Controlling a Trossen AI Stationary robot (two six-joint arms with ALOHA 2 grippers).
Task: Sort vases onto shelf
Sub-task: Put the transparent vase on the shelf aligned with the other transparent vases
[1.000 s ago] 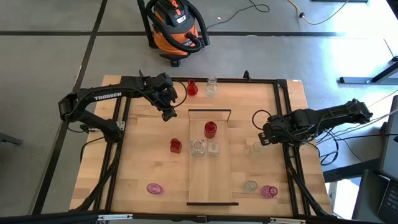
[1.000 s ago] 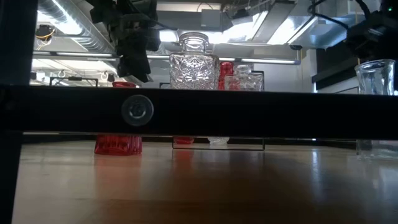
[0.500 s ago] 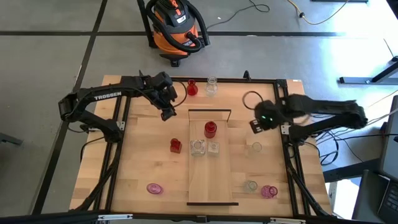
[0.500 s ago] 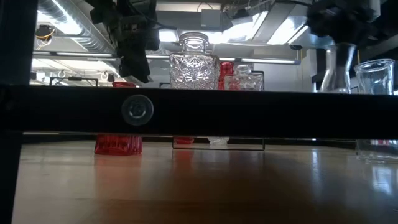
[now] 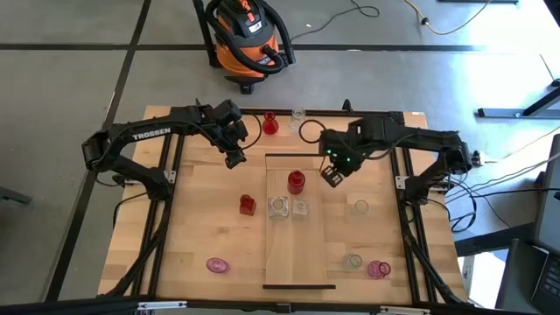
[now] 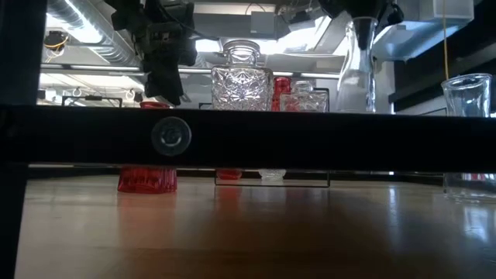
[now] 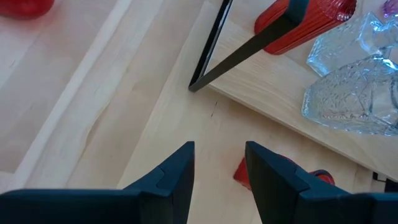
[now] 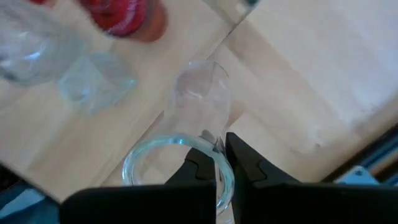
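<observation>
My right gripper [image 5: 331, 175] [image 8: 221, 165] is shut on a tall clear vase [image 8: 199, 106] [image 6: 360, 66], by the far right corner of the shelf [image 5: 297, 254]. On the pale plank stand a red vase [image 5: 296, 181] and two clear ones [image 5: 278, 207] [image 5: 300, 208]. On the table stand red vases [image 5: 247, 205] [image 5: 269, 124], clear ones [image 5: 297, 118] [image 5: 360, 206] [image 5: 353, 261] and pink ones [image 5: 217, 264] [image 5: 378, 269]. My left gripper [image 5: 234, 159] [image 7: 219, 165] hovers open near the shelf's far left corner, touching nothing. My right gripper holds the clear vase by its wide rim [image 8: 186, 142], one finger inside the mouth and one outside. The fingers come from above, pointing down. The vase hangs upright below them; the low view's black bar hides its foot.
A black metal frame [image 5: 166, 210] runs along the table's sides and far edge. The shelf's thin black end frame [image 5: 295, 157] stands close to both grippers. An orange shop vacuum [image 5: 245, 35] sits on the floor beyond the far edge. Bare plank lies on the shelf's near half.
My right gripper has travelled from the table's right side toward the left and far edge, reaching the shelf's far right corner. The clear vase has moved along with it, staying upright.
</observation>
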